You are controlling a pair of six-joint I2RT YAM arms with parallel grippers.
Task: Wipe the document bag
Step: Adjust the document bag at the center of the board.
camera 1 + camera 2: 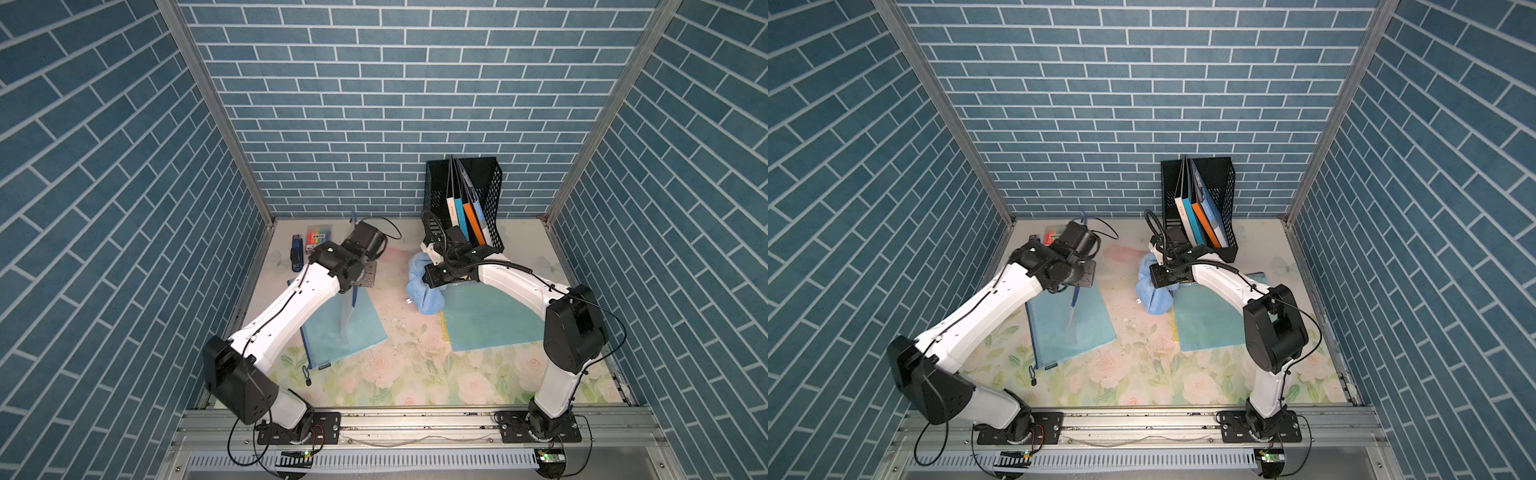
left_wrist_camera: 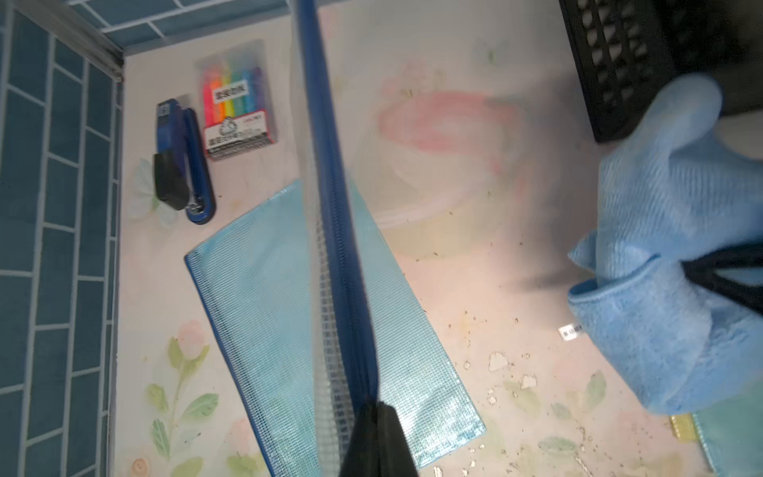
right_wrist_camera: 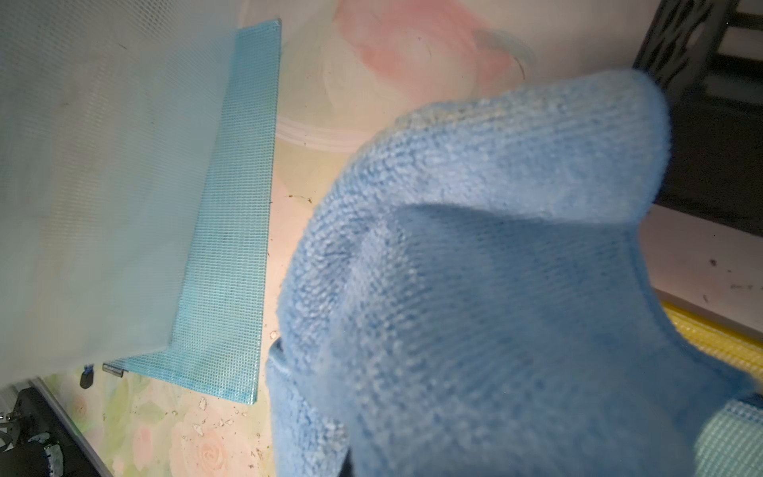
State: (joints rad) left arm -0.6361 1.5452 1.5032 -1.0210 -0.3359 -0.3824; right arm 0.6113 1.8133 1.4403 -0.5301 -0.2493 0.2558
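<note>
A blue mesh document bag [image 1: 357,336] with a dark blue zipper edge lies flat at the left in both top views [image 1: 1088,328]. My left gripper [image 2: 375,413] is shut on the blue zipper strip [image 2: 330,186] of a separate, clear document bag and holds it up above the blue one [image 2: 256,309]. A third document bag [image 1: 490,320] with a yellow edge [image 3: 710,334] lies at the right. My right gripper [image 1: 431,277] is shut on a bunched light blue cloth [image 1: 422,291], which hangs at this bag's far left corner. The cloth [image 3: 495,268] hides those jaws in the right wrist view.
A black mesh file holder [image 1: 492,195] with upright folders stands at the back right, just behind my right wrist. A blue stapler [image 1: 296,255] and a pack of highlighters [image 1: 319,237] lie at the back left. Crumbs [image 1: 399,322] are scattered on the floral table between the bags.
</note>
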